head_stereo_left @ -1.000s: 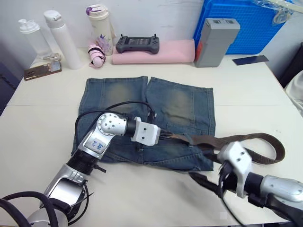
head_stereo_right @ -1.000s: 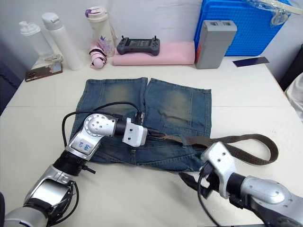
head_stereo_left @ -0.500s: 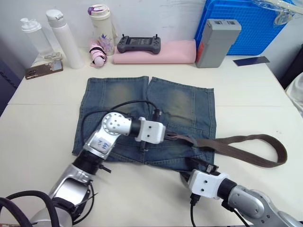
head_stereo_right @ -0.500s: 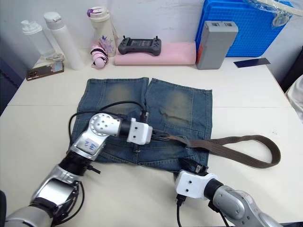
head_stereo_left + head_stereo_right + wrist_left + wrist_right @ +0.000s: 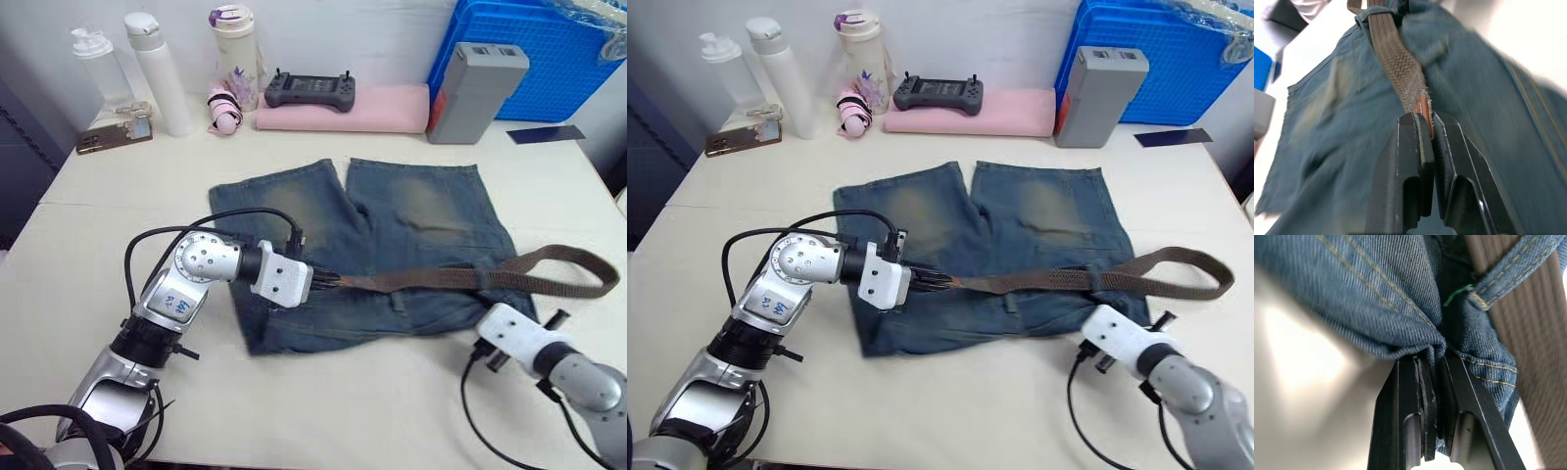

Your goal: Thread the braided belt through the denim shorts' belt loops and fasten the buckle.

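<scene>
The faded denim shorts (image 5: 392, 235) lie flat mid-table, waistband toward me. The brown braided belt (image 5: 411, 281) crosses the waistband and curls back in a loop off the right side (image 5: 602, 279). My left gripper (image 5: 326, 282) is shut on the belt's tip, which sits between its fingers (image 5: 1415, 142) in the left wrist view. My right gripper (image 5: 1434, 360) is shut on the bunched denim edge at the shorts' near right corner (image 5: 524, 305). Beside that corner a belt loop (image 5: 1508, 271) lies across the belt. The buckle is hidden.
Along the back edge stand two white bottles (image 5: 162, 73), a flask (image 5: 235, 54), a pink rolled cloth (image 5: 343, 110) with a black controller (image 5: 309, 90) on it, a grey box (image 5: 475, 93) and a blue crate (image 5: 549, 49). A phone (image 5: 113, 137) lies at the back left.
The camera view has shifted. My right gripper came in at the shorts' near right corner and went from open to shut on the denim edge. The left gripper kept hold of the belt tip.
</scene>
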`<state>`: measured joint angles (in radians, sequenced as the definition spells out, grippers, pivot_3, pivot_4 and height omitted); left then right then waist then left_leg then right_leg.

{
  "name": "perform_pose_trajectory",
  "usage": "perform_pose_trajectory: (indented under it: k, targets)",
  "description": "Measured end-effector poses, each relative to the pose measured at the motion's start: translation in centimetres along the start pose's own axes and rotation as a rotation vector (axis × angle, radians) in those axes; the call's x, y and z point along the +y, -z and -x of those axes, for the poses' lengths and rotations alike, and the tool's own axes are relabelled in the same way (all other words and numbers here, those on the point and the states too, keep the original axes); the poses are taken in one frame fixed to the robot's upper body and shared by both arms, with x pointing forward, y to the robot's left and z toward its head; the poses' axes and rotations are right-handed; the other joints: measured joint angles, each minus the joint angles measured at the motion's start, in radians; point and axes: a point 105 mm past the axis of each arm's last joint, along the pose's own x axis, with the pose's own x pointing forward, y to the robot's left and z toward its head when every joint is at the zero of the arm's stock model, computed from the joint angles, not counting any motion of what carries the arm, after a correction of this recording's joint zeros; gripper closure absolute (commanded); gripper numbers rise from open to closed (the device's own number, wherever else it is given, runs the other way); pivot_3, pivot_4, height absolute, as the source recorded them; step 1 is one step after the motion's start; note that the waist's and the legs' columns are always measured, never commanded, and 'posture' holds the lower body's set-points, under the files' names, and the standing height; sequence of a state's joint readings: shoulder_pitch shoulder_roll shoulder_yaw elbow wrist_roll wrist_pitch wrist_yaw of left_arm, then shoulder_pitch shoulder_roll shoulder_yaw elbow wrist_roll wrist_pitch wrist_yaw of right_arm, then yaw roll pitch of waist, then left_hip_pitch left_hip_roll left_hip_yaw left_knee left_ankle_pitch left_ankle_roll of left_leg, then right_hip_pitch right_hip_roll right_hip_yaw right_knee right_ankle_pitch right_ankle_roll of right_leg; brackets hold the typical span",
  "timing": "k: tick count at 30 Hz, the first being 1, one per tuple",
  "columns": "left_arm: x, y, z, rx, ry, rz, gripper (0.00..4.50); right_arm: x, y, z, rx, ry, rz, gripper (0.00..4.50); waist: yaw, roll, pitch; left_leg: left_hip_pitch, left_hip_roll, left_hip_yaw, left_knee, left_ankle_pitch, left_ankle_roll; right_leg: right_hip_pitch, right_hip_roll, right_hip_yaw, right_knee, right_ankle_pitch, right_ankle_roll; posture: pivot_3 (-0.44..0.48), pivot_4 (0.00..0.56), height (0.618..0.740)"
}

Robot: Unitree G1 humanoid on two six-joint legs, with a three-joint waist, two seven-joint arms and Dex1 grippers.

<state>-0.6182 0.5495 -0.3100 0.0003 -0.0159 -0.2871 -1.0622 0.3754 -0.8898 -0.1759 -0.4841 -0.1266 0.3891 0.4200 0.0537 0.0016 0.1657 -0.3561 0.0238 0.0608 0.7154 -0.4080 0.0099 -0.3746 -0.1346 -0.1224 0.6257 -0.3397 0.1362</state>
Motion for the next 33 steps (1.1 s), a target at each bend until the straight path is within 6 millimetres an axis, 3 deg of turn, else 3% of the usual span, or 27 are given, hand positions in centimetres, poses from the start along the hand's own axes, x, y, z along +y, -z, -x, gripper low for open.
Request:
perform_pose_trajectory:
  k: [3,10,13,16,19,24,30,33]
  targets:
    - [0.2,-0.7,-0.7,-0.050,-0.044,-0.020,4.50,0.1,0.0,0.1,-0.011,-0.006,-0.071,4.47,-0.002,0.000,0.000,0.000,0.000,0.000,0.000,0.000,0.000,0.000,0.000,0.000,0.000,0.000,0.000,0.000,0.150,0.740]
    - [-0.1,-1.3,-0.7,-0.133,-0.181,-0.050,4.50,-0.7,-0.8,1.4,-0.088,-0.054,-0.358,1.32,-0.016,0.001,0.001,0.000,0.001,0.001,0.000,0.000,0.000,0.000,0.000,0.000,0.000,0.000,0.000,0.000,0.150,0.740]
    - [0.0,-1.7,-0.5,-0.151,-0.213,-0.112,4.50,-2.4,-2.8,3.0,-0.181,-0.120,-0.533,0.04,-0.030,0.002,0.001,0.001,0.001,0.001,0.001,0.000,0.000,0.000,0.000,0.001,0.000,0.000,0.000,0.000,0.150,0.740]
    - [0.2,-1.4,-0.2,-0.149,-0.244,-0.155,4.50,-2.9,-5.6,4.9,-0.299,-0.288,-0.736,0.04,-0.034,0.002,0.001,0.002,0.002,0.001,0.001,0.000,0.000,0.000,0.002,0.002,0.001,0.000,0.000,0.000,0.150,0.740]
    - [0.1,-1.2,-0.2,-0.145,-0.255,-0.184,4.50,-0.7,-8.2,6.2,-0.362,-0.564,-0.945,0.04,-0.032,0.002,0.001,0.002,0.002,0.001,0.001,0.000,0.000,0.000,0.002,0.001,0.002,0.000,0.000,0.000,0.150,0.740]
    - [0.0,-1.4,-0.2,-0.153,-0.259,-0.214,4.50,2.5,-11.7,6.0,-0.406,-0.802,-1.327,0.04,-0.032,0.001,0.001,0.002,0.001,0.001,0.001,0.000,0.000,0.000,0.001,0.000,0.002,0.000,0.000,0.000,0.150,0.740]
    - [0.1,-1.5,-0.1,-0.154,-0.257,-0.225,4.50,2.4,-14.2,2.3,-0.518,-0.695,-1.854,0.04,-0.040,0.001,0.001,0.002,0.002,0.001,0.001,0.000,-0.001,-0.001,0.001,0.000,0.001,0.000,0.000,0.000,0.150,0.740]
    - [0.1,-1.4,-0.1,-0.150,-0.253,-0.225,4.50,0.9,-15.4,1.1,-0.594,-0.618,-2.066,0.04,-0.049,0.002,0.001,0.001,0.002,-0.001,0.000,0.000,-0.001,-0.001,0.001,0.001,0.001,0.000,0.000,0.000,0.150,0.740]
